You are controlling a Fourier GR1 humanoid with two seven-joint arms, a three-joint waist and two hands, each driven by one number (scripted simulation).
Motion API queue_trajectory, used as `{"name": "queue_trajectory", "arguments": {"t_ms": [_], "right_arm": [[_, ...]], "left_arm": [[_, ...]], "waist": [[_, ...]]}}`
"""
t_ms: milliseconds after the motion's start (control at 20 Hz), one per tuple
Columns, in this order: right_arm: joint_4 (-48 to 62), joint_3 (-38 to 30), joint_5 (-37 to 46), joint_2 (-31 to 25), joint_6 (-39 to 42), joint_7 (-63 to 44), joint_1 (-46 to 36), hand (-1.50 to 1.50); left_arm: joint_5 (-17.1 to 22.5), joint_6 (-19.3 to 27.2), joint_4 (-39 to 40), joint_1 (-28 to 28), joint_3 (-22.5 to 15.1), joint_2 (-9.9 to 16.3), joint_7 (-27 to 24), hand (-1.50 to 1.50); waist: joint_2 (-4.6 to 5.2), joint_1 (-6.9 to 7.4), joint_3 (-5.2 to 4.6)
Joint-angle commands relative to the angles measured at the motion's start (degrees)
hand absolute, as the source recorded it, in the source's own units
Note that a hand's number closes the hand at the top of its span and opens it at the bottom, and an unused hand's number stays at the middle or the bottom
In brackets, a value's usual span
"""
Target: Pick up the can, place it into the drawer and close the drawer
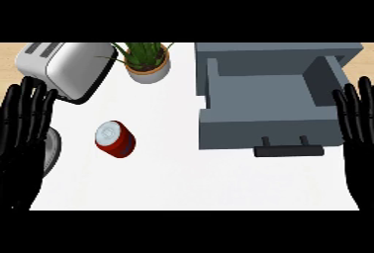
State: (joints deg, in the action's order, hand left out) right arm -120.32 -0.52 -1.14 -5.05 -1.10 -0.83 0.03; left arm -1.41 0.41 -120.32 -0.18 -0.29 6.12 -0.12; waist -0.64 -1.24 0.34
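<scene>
A red can [115, 139] with a silver top stands upright on the white counter, left of centre. To its right sits a grey drawer unit with its drawer [269, 129] pulled out and nothing inside; a dark handle [288, 150] runs along the drawer's front. My left hand [22, 143] rests open at the left edge, fingers up, a short way left of the can. At the right edge my right hand [359, 133] rests open too, fingers up, beside the drawer's right wall. Neither hand touches anything.
A silver toaster [70, 66] lies at the back left. Beside it stands a potted green plant [148, 62] in a white pot. Part of a grey round object [51, 150] shows beside my left hand. Bare white counter [205, 183] spreads in front of the drawer.
</scene>
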Motion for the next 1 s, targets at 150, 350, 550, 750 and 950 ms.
{"name": "queue_trajectory", "arguments": {"t_ms": [150, 350, 550, 750, 950], "right_arm": [[-1.29, 2.53, 3.14, 2.28, -1.39, 1.01, 0.65, -1.50], [3.76, -3.28, -0.49, 0.30, -1.66, -6.39, 4.92, -1.50], [4.53, -2.31, 1.06, 1.26, -2.93, -7.99, 4.25, -1.50], [5.75, -6.50, -1.68, -1.05, -1.92, -10.28, 0.43, -1.50], [1.43, -3.66, 0.81, 1.47, -2.38, -9.47, 5.75, -1.50]], "left_arm": [[11.37, -9.02, -1.58, 3.01, 5.12, 3.81, -1.80, -1.50], [11.62, -3.92, 5.96, 6.34, 7.61, 2.92, 10.57, -1.50], [14.37, -2.92, 4.94, 3.11, 10.10, 4.75, 17.62, -1.50], [14.93, -4.35, 3.74, 4.99, 11.80, 4.92, 17.91, -1.50], [18.94, -5.79, 5.76, -0.53, 15.29, 7.10, 20.52, -1.50]], "waist": [[0.57, 1.45, -0.37], [1.10, 0.91, -0.35], [0.69, 1.19, -0.32], [0.63, 1.37, -0.34], [0.61, 1.15, -0.34]]}}
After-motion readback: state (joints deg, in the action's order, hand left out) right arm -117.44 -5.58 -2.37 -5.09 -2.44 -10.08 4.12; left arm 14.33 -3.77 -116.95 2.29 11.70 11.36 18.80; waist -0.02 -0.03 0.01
